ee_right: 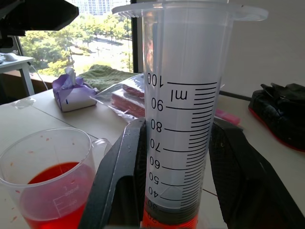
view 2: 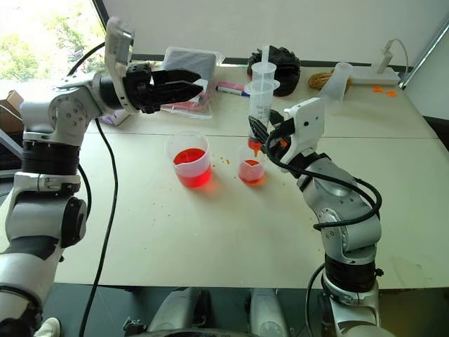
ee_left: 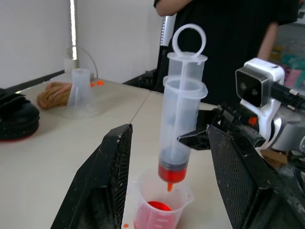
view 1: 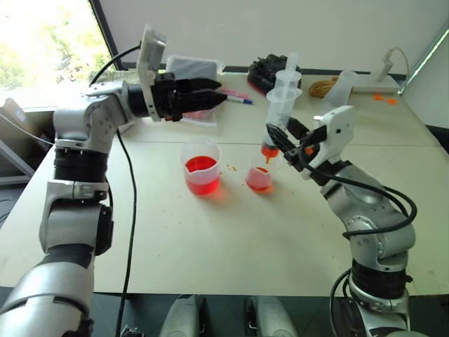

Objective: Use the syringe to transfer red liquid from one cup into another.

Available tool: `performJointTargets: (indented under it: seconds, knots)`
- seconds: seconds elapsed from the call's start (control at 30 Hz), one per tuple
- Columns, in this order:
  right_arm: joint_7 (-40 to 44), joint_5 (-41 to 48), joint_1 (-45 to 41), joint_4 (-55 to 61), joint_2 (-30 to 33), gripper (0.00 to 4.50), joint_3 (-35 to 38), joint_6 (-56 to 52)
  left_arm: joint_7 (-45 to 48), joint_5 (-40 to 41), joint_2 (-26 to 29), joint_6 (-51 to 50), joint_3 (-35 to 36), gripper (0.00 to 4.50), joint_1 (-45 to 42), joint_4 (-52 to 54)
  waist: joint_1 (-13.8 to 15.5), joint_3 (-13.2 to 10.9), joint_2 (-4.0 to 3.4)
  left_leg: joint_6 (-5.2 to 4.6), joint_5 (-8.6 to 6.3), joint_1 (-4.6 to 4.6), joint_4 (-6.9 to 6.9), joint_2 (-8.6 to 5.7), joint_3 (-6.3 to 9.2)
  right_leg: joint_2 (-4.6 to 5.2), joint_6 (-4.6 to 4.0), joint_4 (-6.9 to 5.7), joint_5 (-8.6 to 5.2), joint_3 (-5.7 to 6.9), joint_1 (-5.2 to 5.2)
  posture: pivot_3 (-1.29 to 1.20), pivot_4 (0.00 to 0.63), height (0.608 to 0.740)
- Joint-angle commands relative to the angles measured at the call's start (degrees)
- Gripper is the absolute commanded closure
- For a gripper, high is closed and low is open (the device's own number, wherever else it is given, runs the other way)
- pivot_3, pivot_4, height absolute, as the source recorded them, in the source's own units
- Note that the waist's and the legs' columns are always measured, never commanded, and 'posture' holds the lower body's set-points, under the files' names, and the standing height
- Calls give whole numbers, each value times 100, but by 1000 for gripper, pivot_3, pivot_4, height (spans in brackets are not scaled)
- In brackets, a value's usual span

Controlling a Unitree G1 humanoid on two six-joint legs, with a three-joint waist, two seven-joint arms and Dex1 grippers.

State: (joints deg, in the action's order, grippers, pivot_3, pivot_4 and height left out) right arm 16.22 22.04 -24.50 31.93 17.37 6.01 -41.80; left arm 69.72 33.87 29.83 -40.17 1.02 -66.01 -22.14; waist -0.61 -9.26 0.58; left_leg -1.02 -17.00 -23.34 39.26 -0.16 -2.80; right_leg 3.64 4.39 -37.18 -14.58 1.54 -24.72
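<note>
Right gripper (view 1: 280,137): its two black fingers are squeezed tight on the big clear plastic syringe (view 1: 280,105), low down on the tube.
Syringe: it stands straight up over the small narrow clear cup (view 1: 260,175). Its orange-red tip points down into that cup. A thin band of red liquid (ee_left: 172,171) sits at the bottom of the tube. The tip does not touch the liquid in the cup.
Small cup: it has a little red in it.
Big clear cup with the wide rim (view 1: 200,166): it stands just beside the small cup, on the robot's left, with more red liquid (view 1: 201,174) inside.
Left gripper (view 1: 223,98): it is up in the air with its fingers spread wide, holding nothing, pointing at the syringe.
Table (view 1: 231,239): pale, with tiny orange spots near the cups.
Person in black (ee_left: 228,33): standing at the right end of the table.
</note>
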Motion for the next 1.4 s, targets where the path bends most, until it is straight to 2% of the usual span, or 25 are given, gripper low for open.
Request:
performJointTargets:
  seconds: [0.03,0.27,0.97,1.33,1.4]
  knots:
    - [-19,-82,48,86,11,3191,-51,288,-115,191,-243,-225,115,1939,-481,106,4,0,0,0,0,0,0,0,1,0,0,1,0,1,0,0,150,740]
    - [5,-161,205,140,44,3191,-207,408,5,46,-671,29,-9,1939,-910,-110,-25,0,0,0,0,4,-1,1,1,-3,0,3,0,-1,0,0,150,740]
    - [-89,-177,221,236,84,3191,-185,420,289,-781,-1529,671,-448,1939,-1475,-1308,-4,0,0,-2,-1,3,1,0,1,-5,0,6,-1,1,0,0,150,740]
    - [-141,-177,180,156,103,3191,-169,462,140,-950,-1731,386,-494,1939,-1570,-1530,-5,0,0,-3,-1,3,1,0,1,-4,1,6,-1,1,0,0,150,740]
    - [-141,-173,167,139,96,3191,-174,469,117,-958,-1746,317,-495,2444,-1556,-1513,-5,0,0,-3,-1,3,1,0,1,-4,1,6,-1,0,0,0,150,740]
